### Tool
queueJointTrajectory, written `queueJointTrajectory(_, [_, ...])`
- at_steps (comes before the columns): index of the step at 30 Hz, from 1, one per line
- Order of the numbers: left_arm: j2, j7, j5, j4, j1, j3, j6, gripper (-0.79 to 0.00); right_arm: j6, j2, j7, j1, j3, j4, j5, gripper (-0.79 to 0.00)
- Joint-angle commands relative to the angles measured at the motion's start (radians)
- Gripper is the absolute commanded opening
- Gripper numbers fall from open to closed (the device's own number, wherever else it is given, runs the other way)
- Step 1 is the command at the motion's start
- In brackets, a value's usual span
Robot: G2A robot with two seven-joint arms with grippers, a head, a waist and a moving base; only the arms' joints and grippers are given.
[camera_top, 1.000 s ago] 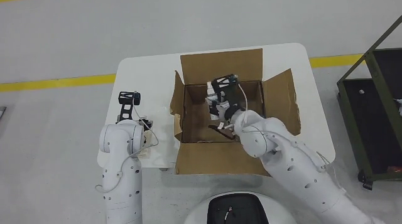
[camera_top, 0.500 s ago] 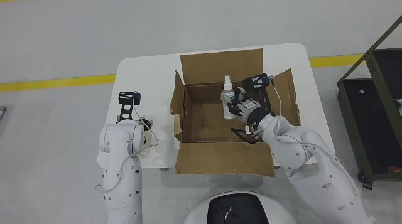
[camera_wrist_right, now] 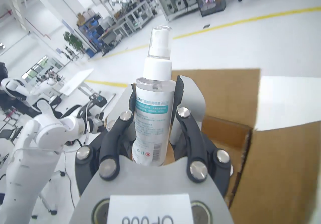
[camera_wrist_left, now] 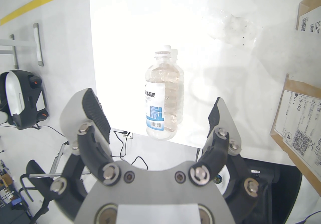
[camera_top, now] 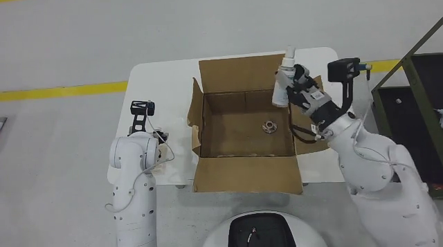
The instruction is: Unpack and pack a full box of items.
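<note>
Top view: right gripper (camera_top: pixel 285 86) holds spray bottle (camera_top: pixel 281 91) above box (camera_top: pixel 242 72) far right corner; small part (camera_top: pixel 268 127) lies on the box floor. Risk: bottle clips the flap.
Left wrist view: left gripper (camera_wrist_left: pixel 154 100) wide open over bottles (camera_wrist_left: pixel 173 89) at table (camera_wrist_left: pixel 150 9) edge; a nudge could knock them off.
Right wrist view: fingers (camera_wrist_right: pixel 179 92) clamp the smooth round body; it may slip.

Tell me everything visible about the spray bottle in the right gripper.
The spray bottle is slim clear plastic with a white collar, a clear cap over the nozzle and a teal-and-white printed label. The right gripper is shut on its body, a pad on each side, holding it above the far right corner of the cardboard box.
</note>
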Motion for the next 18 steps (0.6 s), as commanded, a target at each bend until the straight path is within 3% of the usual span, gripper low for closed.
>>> queueJointTrajectory(1, [0.0,0.0,0.0,0.0,0.0,0.0,0.0,0.0,-0.007,0.009,0.01,-0.043,0.105,-0.057,-0.006,-0.785])
queueJointTrajectory(4, [0.0,0.0,0.0,0.0,0.0,0.0,0.0,0.0,-0.002,0.025,0.078,-0.118,0.24,-0.138,-0.127,-0.785])
queueJointTrajectory(9, [0.0,0.0,0.0,0.0,0.0,0.0,0.0,0.0,0.014,0.039,0.188,-0.235,0.363,-0.189,-0.265,-0.785])
queueJointTrajectory(13, [0.0,0.0,0.0,0.0,0.0,0.0,0.0,0.0,0.014,0.045,0.252,-0.304,0.375,-0.139,-0.357,-0.785])
queueJointTrajectory(18, [0.0,0.0,0.0,0.0,0.0,0.0,0.0,0.0,0.015,0.048,0.273,-0.354,0.311,-0.032,-0.469,-0.785])
